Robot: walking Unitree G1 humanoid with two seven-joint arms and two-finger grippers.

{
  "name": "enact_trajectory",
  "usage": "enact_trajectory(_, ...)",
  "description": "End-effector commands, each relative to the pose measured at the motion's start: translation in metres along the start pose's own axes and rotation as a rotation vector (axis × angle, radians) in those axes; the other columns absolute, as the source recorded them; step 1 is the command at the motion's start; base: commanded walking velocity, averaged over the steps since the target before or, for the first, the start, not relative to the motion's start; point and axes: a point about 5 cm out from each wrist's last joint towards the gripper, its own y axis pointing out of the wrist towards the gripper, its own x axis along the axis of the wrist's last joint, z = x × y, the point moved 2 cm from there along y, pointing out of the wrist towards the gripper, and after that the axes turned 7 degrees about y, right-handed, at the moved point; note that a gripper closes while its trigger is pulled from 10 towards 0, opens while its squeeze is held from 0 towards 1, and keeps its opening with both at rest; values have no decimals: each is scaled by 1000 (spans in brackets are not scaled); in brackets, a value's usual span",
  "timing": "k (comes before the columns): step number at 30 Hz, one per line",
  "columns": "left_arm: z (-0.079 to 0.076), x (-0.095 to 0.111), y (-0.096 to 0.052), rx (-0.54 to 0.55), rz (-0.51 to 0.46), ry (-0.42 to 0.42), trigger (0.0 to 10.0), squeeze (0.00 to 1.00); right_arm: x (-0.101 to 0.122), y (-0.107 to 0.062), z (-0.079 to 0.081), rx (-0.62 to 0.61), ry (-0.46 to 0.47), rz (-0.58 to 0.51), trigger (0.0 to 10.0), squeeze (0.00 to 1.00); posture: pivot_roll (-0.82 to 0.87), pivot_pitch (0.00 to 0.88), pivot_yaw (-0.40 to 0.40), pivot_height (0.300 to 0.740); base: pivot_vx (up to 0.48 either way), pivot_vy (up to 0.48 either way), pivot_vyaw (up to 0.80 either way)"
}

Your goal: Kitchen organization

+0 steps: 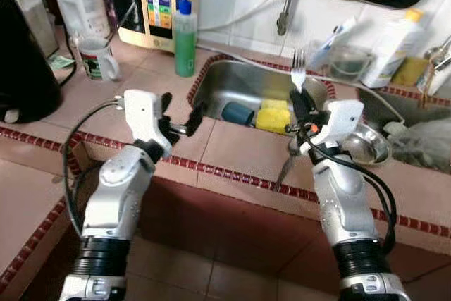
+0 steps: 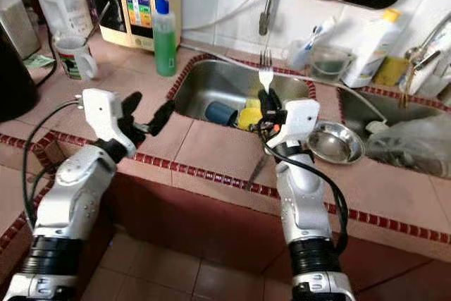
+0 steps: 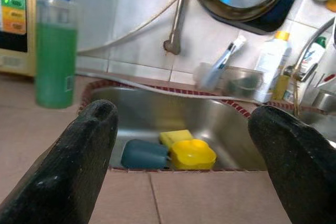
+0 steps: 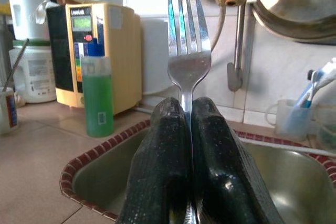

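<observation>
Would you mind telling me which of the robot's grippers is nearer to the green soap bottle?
Left. The left gripper, open, hovers over the counter just in front of the green soap bottle. The right gripper, clamping a fork, is across the sink from it.

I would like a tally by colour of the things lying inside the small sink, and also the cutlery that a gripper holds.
Yellow things in the small sink: 2 (yellow sponge, yellow dish)
Blue things in that sink: 1 (blue cup, on its side)
Silver cutlery: 1 (fork, clamped upright in the right gripper)
Total: 4
</observation>
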Motion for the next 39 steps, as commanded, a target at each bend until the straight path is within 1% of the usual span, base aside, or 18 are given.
enact_trajectory(1,-4,6,2,-18,-17,18,10000,0,4,0,-5,-14,-7,-13,10000,0,117,0,-80,740,345,0,0)
enact_trajectory(26,-7,5,2,-21,-17,14,10000,0,1,-1,-5,-13,-7,0,10000,0,117,0,-84,740,357,0,0)
enact_trajectory(28,-6,5,2,-15,-16,17,10000,0,1,-1,-5,-14,-7,2,10000,0,118,0,-85,740,0,0,0)
enact_trajectory(29,-6,6,2,-16,-31,13,10000,0,1,-1,-6,-17,-6,4,10000,0,117,0,-85,740,0,0,0)
enact_trajectory(33,-7,5,1,-14,-24,5,10000,0,-1,-1,-8,-30,1,16,10000,0,117,0,-85,740,0,0,0)
enact_trajectory(36,-10,4,0,-38,-13,24,10000,0,-5,-1,-13,-62,-4,48,10000,0,116,0,-86,740,0,0,0)
enact_trajectory(39,-16,3,-2,-79,-2,43,10000,0,-9,0,-19,-97,14,91,10000,0,114,0,-85,740,0,0,0)
